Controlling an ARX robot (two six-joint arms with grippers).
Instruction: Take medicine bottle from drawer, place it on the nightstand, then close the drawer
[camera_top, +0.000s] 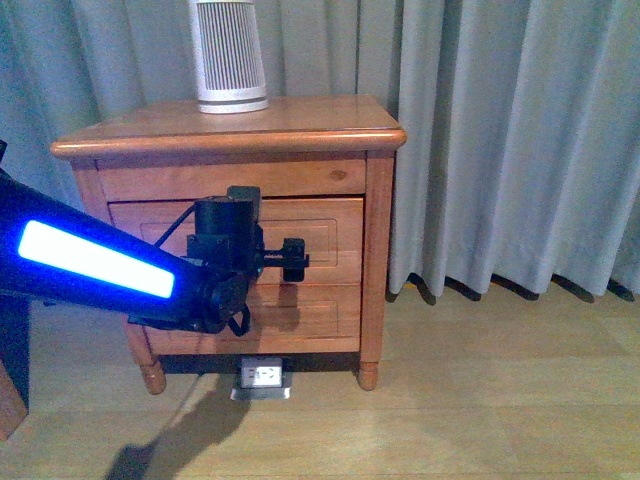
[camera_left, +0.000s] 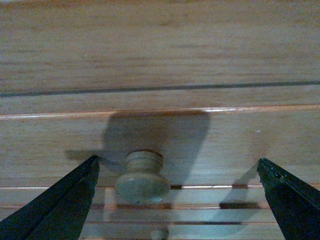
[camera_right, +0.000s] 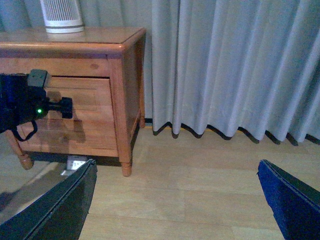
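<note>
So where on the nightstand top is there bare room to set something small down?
The nightstand top is bare right of the air purifier, out to the right edge, and along its front strip. It is crowded before the upper drawer, where the open left tool straddles the knob.

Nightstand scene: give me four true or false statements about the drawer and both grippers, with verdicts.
1. The drawer is shut. True.
2. The left gripper has its fingers clamped on the knob. False: they stand open on either side of it, not touching.
3. The medicine bottle stands on the nightstand. False: only a ribbed white device stands there; no bottle shows.
4. The right gripper is open, away from the nightstand. True.
</note>
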